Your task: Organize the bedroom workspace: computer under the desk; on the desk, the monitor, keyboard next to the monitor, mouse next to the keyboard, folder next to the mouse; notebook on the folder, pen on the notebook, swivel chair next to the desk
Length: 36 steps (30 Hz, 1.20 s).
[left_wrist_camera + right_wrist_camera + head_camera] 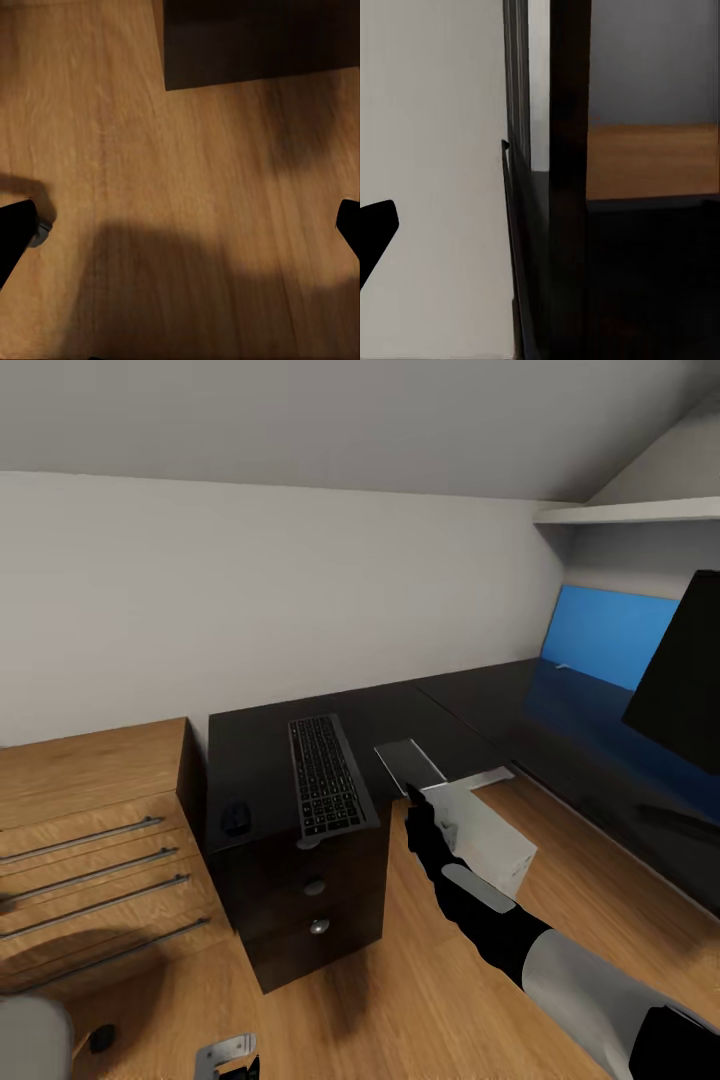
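Observation:
The black desk runs along the wall and turns right, below a blue back panel. The keyboard lies on its near end, and the mouse sits to its left. The monitor stands on the right wing. The light grey computer stands on the floor at the desk's inner corner. My right gripper is against its near side, and the right wrist view shows that pale side beside the open gripper. A thin whitish stick, perhaps the pen, lies by the panel. My left gripper hangs open over the bare floor.
A light wooden dresser with long metal handles stands left of the desk. Silver-knobbed drawers face me at the desk's end. A grey corner of the swivel chair shows at the lower left. Wooden floor stretches in front.

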Available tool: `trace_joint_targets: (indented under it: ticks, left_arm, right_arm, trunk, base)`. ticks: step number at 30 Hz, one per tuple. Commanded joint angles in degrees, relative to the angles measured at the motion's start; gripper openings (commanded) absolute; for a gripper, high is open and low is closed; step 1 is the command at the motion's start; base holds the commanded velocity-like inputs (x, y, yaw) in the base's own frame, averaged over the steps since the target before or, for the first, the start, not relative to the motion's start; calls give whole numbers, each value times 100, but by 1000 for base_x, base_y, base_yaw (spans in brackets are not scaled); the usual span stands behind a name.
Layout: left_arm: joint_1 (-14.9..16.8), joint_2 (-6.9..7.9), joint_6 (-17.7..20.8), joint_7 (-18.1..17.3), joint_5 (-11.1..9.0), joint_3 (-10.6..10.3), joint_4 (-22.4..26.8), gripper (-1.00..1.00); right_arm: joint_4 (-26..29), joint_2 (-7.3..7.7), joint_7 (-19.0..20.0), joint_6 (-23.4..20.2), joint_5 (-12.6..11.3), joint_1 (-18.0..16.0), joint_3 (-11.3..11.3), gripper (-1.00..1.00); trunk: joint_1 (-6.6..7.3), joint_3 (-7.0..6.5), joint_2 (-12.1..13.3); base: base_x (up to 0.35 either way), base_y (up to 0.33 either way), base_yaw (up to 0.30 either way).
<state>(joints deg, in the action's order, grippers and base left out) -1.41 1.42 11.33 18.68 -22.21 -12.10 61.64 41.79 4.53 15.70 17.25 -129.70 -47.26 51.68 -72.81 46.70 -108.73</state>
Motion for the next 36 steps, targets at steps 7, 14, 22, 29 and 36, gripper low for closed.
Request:
trace_joint_targets:
  ticks: [7,14,22,29,36]
  left_arm:
    - [0,7,19,48,-47,-21,14,100]
    - [0,7,19,48,-48,-21,14,100]
    - [0,7,19,53,-43,-20,19,100]
    - [0,2,19,90,-43,-21,-5,100]
    - [0,6,19,92,-45,0,-315,100]
  right_arm:
    - [5,9,38,41,-62,-5,44,100]
    - [1,13,31,41,-59,-8,42,100]
    - [-57,21,25,41,-50,-4,42,100]
    - [-467,-34,35,46,-54,21,82,100]
    - [-1147,-97,56,57,68,340,194,100]
  trunk:
    - [2,4,-3]
    - [2,4,-3]
    - [2,4,-3]
    - [134,-104,238]
    - [288,-229,519]
  base:
    - [-89,0,0]
    - [-252,-41,0]
    - [-88,-33,0]
    - [-11,-4,0]
    - [-1,-1,0]
